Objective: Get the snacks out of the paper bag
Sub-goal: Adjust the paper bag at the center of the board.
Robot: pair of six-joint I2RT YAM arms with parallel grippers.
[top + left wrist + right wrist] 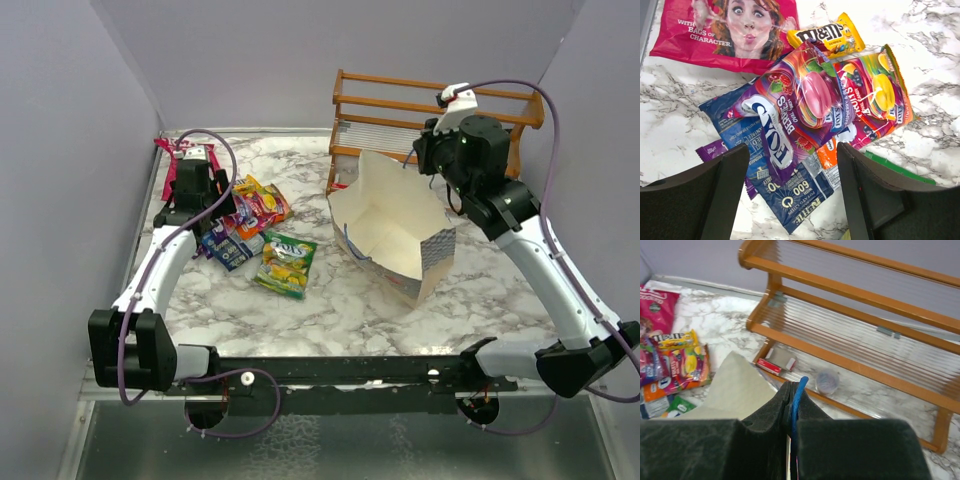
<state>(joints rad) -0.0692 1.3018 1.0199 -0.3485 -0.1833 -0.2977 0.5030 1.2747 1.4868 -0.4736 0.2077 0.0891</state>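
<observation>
Left gripper (792, 167) is hanging wide open, gripping nothing, just above the snacks (805, 105) on the tabletop (930, 60). Right gripper (791, 401) is clamping shut on the blue cord handle (799, 389) of the paper bag (390, 215). Snacks are lying overlapped at left: purple berry packet on top, pink-red face bag (725, 30) behind, green-yellow packet (287, 262) slightly apart. Paper bag is sitting right of them, mouth gaping, before the wooden rack (855, 290).

The pink-red bag (695, 45) read "BAGS OF CHARACTER." The yellow packet (840, 35) said "m&m's". The purple packet (785, 125) carried "FOX'S" and "BERRIES", and the orange-edged packet (875, 95) beside it carried "FRUITS". Upside down on the dark blue packet (795, 200) stood "600".
</observation>
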